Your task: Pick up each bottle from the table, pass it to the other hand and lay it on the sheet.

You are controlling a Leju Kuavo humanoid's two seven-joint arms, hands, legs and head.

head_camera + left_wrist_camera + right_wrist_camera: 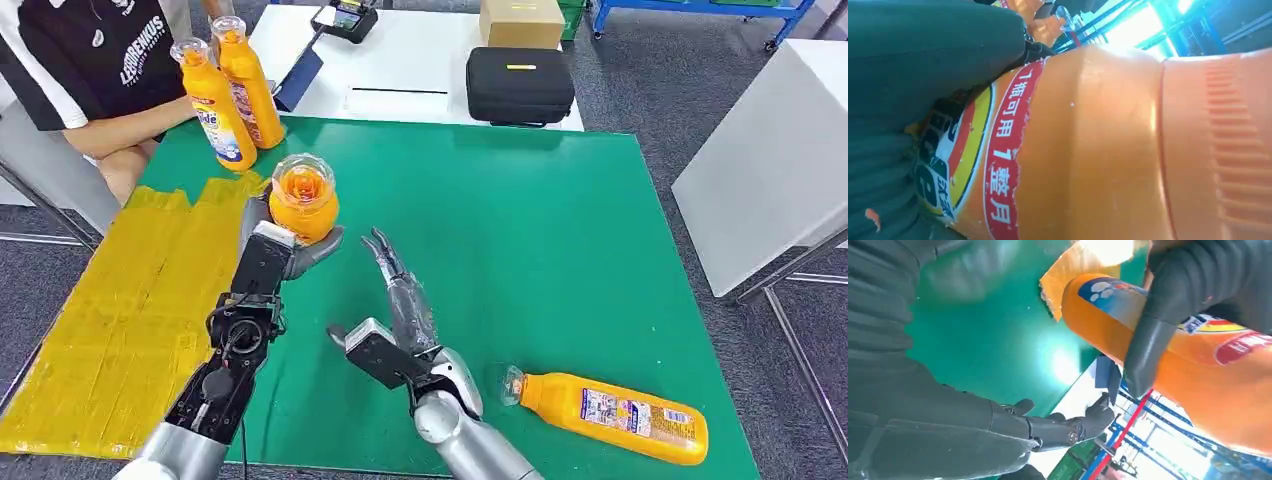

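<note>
Green table mat (560, 230) with yellow taped sheet (120, 310) along its left edge; left hand (290, 248) grips an orange plastic bottle (303, 196) upright, cap toward the camera, just right of the sheet; right hand (398, 290) empty, fingers spread, close beside it; the bottle's long axis must tip flat leftward; second bottle (605, 414) lies on its side near the right arm.

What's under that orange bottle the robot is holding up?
The left hand holds the bottle above the green mat, beside the yellow sheet. The hand and the bottle cover the spot directly below.
</note>
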